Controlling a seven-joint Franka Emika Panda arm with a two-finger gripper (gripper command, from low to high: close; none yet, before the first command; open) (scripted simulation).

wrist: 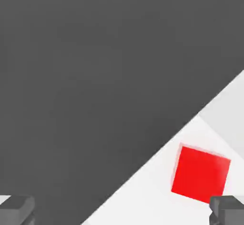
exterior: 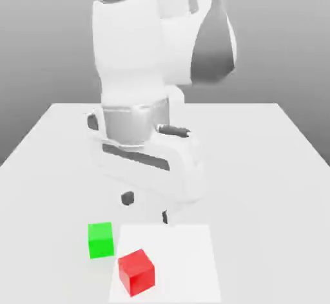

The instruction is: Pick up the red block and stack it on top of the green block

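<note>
Exterior view: arm reaches down over the pale desk (exterior: 258, 187), pincer (exterior: 147, 208) hanging above it, its two dark-tipped fingers well apart, nothing between them. Red block (exterior: 136, 273) sits on the white square (exterior: 187, 257), close to that square's edge on the exterior view's left, turned at an angle to it. Relative to the pincer, the block lies lower and nearer the camera, not touching. Green block (exterior: 100, 240) rests on the desk just outside the white square, toward the exterior view's left and a little farther back than the red one; a narrow gap separates the two. Neither is stacked. Hand view: two grey fingertips (wrist: 228, 210) wide apart at opposite sides. Red block's flat top seen on the white surface, close by one fingertip in the picture, off the midline between the two. Large dark area beside the white surface; cannot tell what it is.
</note>
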